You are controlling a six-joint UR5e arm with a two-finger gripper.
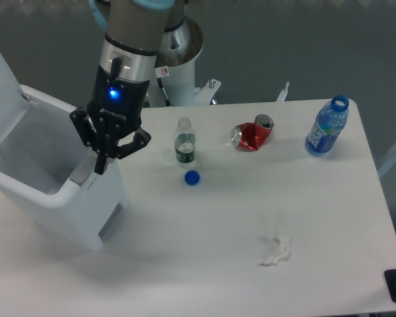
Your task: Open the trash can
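Item: trash can (59,191). Location: left end of the desk (251,218), its body overhanging or standing at the left edge, front rim turned toward the desk's middle.

Task status: judged essentially done. The lid (0,86) stands swung up at the far left, tilted back, and the grey-shadowed interior is open to view from above. What may remain, by judgement only, is for the arm to draw clear of the rim; nothing in view suggests the lid needs more travel.

Appearance: large boxy bin of white plastic, smooth walls, by far the biggest object present. A small push-tab (84,176) sits on the front rim, pale grey. A darker recessed panel shows low on the front wall. Contents cannot be made out.

Gripper (103,165): black two-finger unit with a blue indicator light on its body, pointing down directly above the push-tab at the front rim. Fingers drawn together to a narrow point, nothing held between them. Whether the tips touch the tab cannot be told.

Other items on the desk: small clear bottle (184,142), uncapped, upright near the far-middle; blue cap (192,177) just in front of it; crushed red can (252,134) on its side; blue bottle (327,127) upright toward the far right corner; crumpled white tissue (277,248) toward the near right.
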